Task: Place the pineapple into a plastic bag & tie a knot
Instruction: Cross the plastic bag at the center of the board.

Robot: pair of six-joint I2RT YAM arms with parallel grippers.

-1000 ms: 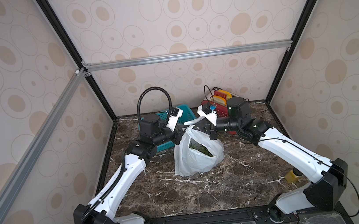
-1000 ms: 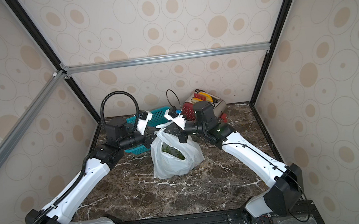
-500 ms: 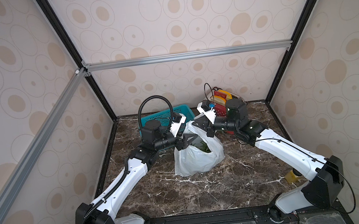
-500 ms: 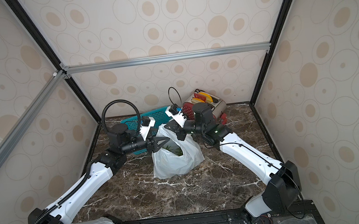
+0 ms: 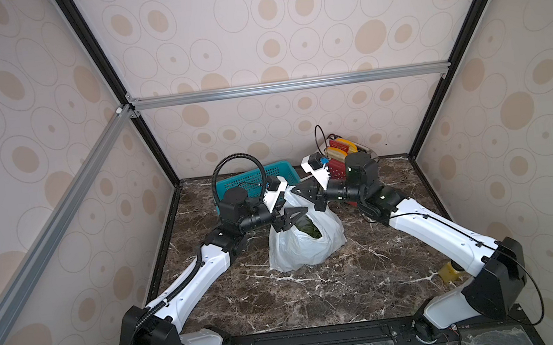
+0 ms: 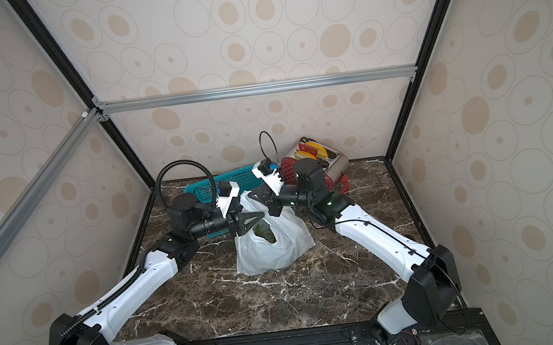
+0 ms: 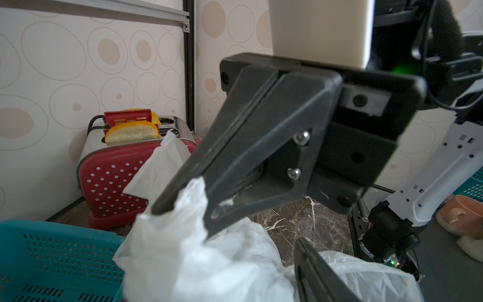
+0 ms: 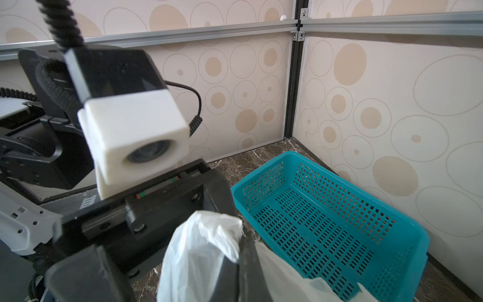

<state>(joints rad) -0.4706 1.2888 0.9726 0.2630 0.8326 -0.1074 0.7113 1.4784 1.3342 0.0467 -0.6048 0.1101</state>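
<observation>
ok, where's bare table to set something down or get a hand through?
Widest bare marble: in front of the plastic bag, between the left arm, right arm and front rail. Thin strip between left arm and left wall. Crowded at the back: teal basket, toaster, left pincer and right pincer at the bag's mouth.

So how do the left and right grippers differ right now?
The left gripper is open, gripping nothing; the right gripper is shut on the raised edge of the plastic bag. The left gripper points over the bag's mouth; the right gripper sits at its far side. Both are at the bag's top.
</observation>
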